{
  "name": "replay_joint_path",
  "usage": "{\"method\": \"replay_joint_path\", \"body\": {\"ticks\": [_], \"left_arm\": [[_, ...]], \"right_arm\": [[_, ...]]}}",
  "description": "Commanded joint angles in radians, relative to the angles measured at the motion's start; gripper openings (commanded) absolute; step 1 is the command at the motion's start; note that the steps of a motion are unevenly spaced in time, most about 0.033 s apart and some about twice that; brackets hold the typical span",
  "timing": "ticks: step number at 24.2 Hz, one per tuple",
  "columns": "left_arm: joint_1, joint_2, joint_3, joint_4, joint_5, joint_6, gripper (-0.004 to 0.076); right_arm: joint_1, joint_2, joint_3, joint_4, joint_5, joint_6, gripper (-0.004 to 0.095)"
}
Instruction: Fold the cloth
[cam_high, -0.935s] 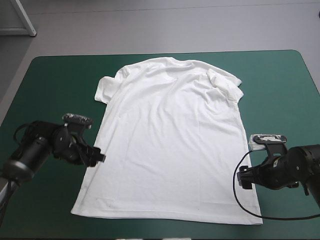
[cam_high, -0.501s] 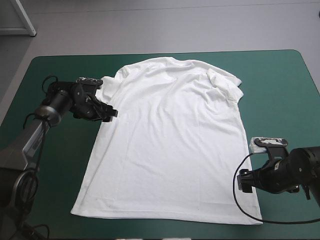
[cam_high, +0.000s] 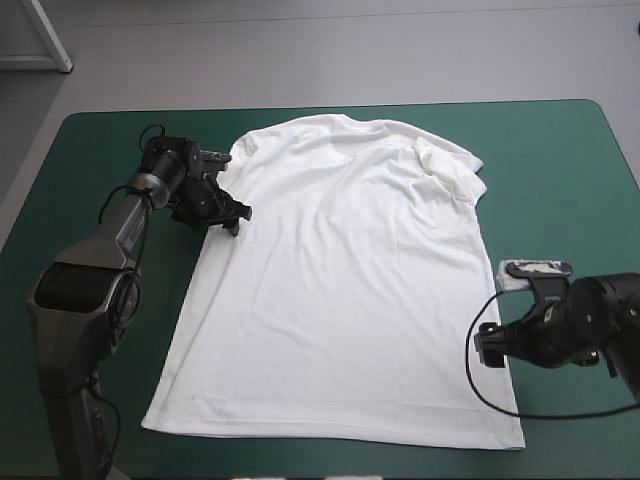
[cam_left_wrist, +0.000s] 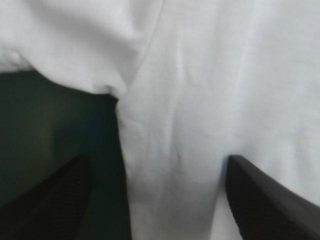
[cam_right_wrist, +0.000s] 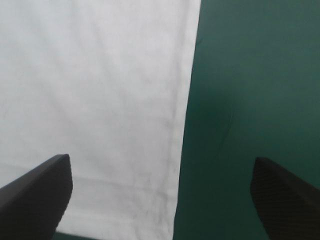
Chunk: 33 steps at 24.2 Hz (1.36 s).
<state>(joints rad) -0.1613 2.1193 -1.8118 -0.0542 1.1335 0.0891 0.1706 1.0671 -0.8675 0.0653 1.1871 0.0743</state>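
Two end effectors are at the T-shirt (cam_high: 340, 290), and no fold is yet made.

High view: the T-shirt lies spread flat on the counter (cam_high: 560, 170), collar toward the far edge and hem toward the near edge. The sleeve on the right side is rumpled. The left end effector (cam_high: 236, 214) stands at the garment's left side, just below the left sleeve (cam_high: 212, 175). The right end effector (cam_high: 487, 350) stands at the right side edge, near the hem.

Left wrist view: the black fingers (cam_left_wrist: 55, 200) stand apart, released. The armpit and side edge lie between them, and nothing is gripped.

Right wrist view: the fingers stand wide apart, released. One is over the white cloth and the other over the teal-green cover, with the side edge running between them.

Judgement: the task is at its start; the grasp and every fold remain.

No container shows in any view.
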Motion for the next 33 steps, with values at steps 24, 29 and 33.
{"method": "replay_joint_path", "body": {"ticks": [24,29,33], "left_arm": [[-0.029,0.040,-0.031,-0.140,0.093,-0.001,-0.0009],[-0.029,0.040,-0.031,-0.140,0.091,-0.003,-0.0009],[-0.029,0.038,-0.031,-0.140,0.087,-0.005,-0.0009]], "right_arm": [[-0.093,0.976,-0.877,0.041,-0.131,-0.046,0.0766],[-0.079,0.976,-0.880,0.087,-0.118,-0.058,0.0346],[-0.076,0.976,-0.882,0.086,-0.132,-0.062,-0.0016]]}}
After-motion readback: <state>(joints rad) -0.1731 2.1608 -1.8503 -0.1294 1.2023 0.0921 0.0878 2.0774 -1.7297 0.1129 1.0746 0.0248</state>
